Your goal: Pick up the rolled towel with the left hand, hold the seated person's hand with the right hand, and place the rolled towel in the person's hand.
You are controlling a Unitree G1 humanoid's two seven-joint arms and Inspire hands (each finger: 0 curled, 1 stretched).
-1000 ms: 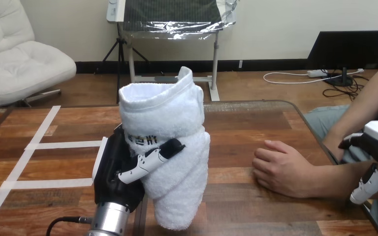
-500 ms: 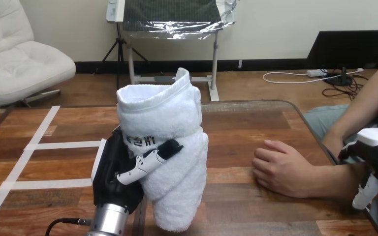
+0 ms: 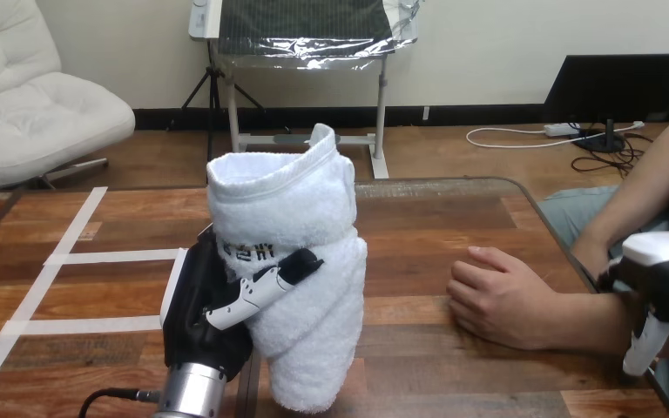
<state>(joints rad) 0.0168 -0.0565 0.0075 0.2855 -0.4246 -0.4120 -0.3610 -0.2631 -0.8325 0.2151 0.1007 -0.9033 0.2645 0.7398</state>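
one rolled towel [image 3: 300,218] stands upright in the left robot hand [image 3: 199,305].

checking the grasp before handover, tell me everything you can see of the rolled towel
The rolled towel is white terry cloth, wound into a thick roll with spiral layers down its side and a hemmed, hollow top. Dark print shows on its left side. It stands nearly upright over the near part of the wooden table, gripped low on its left by the left hand, a finger curled across its front. Whether its bottom touches the table is unclear. It is apart from the person's hand.
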